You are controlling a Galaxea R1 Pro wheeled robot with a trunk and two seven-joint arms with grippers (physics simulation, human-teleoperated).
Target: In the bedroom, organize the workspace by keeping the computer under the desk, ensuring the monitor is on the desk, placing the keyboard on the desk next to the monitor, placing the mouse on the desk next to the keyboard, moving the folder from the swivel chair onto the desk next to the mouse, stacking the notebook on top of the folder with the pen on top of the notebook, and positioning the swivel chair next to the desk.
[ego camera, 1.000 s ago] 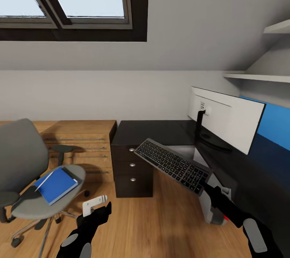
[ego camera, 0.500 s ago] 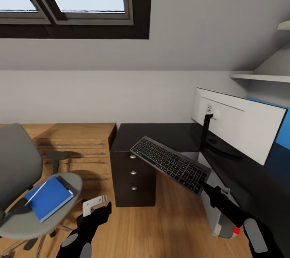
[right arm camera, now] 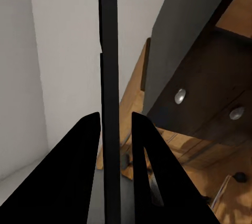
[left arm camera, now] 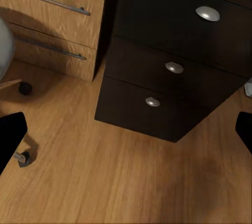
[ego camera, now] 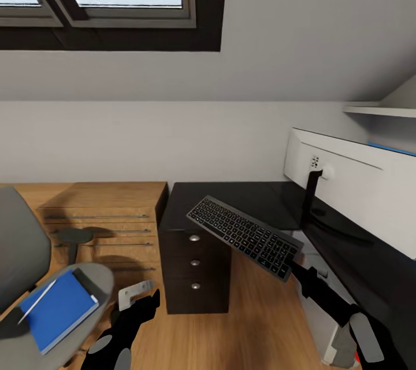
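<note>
My right gripper (ego camera: pixel 296 267) is shut on the near end of the dark keyboard (ego camera: pixel 244 235), which it holds tilted in the air in front of the black desk (ego camera: pixel 231 196). In the right wrist view the keyboard (right arm camera: pixel 108 77) stands edge-on between the fingers (right arm camera: pixel 86 171). The monitor (ego camera: pixel 358 185) stands on the desk with its white back towards me. At the left, the blue folder (ego camera: pixel 55 309) lies on the swivel chair (ego camera: pixel 20 248) with the white pen (ego camera: pixel 37 300) on it. The white computer (ego camera: pixel 341 344) sits under the desk. My left gripper (ego camera: pixel 138 296) is open and empty. The mouse and notebook are out of view.
The dark three-drawer unit (ego camera: pixel 196 266) (left arm camera: pixel 168 66) stands under the desk's left end, right beside a light wooden dresser (ego camera: pixel 104 217). A white wall shelf (ego camera: pixel 375 110) hangs above the monitor. Wood floor (left arm camera: pixel 126 182) lies open between the chair and the drawers.
The camera has moved forward: the chair has slid towards the picture's left edge and the monitor towards the right. Both grippers sit as before, the right still holding the keyboard.
</note>
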